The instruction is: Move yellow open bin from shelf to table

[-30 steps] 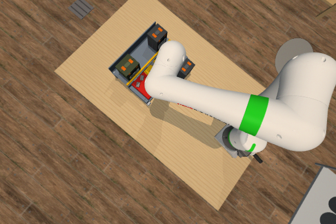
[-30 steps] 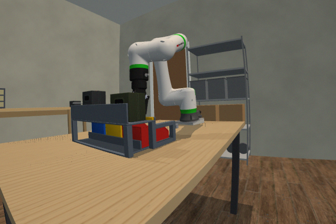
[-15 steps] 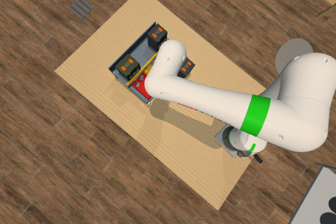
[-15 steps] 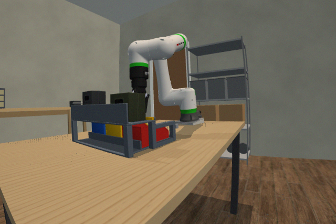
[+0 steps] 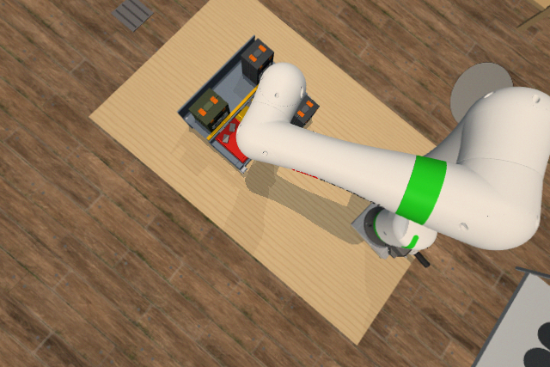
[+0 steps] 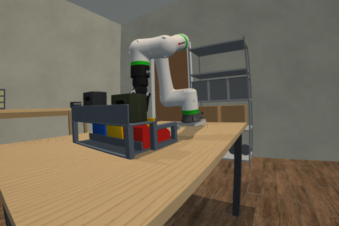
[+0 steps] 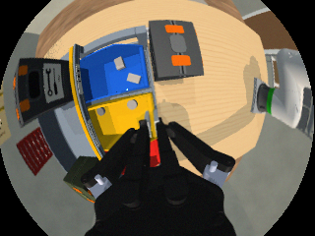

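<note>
The yellow open bin (image 7: 118, 120) (image 6: 115, 132) sits in the lower level of the grey shelf (image 6: 101, 114) (image 5: 222, 76), between a blue bin (image 7: 113, 74) (image 6: 98, 129) and a red bin (image 5: 230, 137) (image 6: 142, 134). Small grey parts lie in the blue and red bins. My gripper (image 7: 152, 115) points straight down at the shelf's open front and is shut on the yellow bin's front wall. In the top view the arm hides the gripper and nearly all of the yellow bin. In the exterior view a green box hides the fingers.
A dark green box (image 5: 208, 107) (image 6: 134, 106) and a black box (image 5: 256, 58) (image 6: 94, 98) stand on the shelf's top. Another dark box (image 5: 304, 110) (image 7: 173, 49) stands on the wooden table (image 5: 177, 43) (image 6: 82, 177) beside the shelf. The robot base (image 6: 191, 119) is at the table's far end.
</note>
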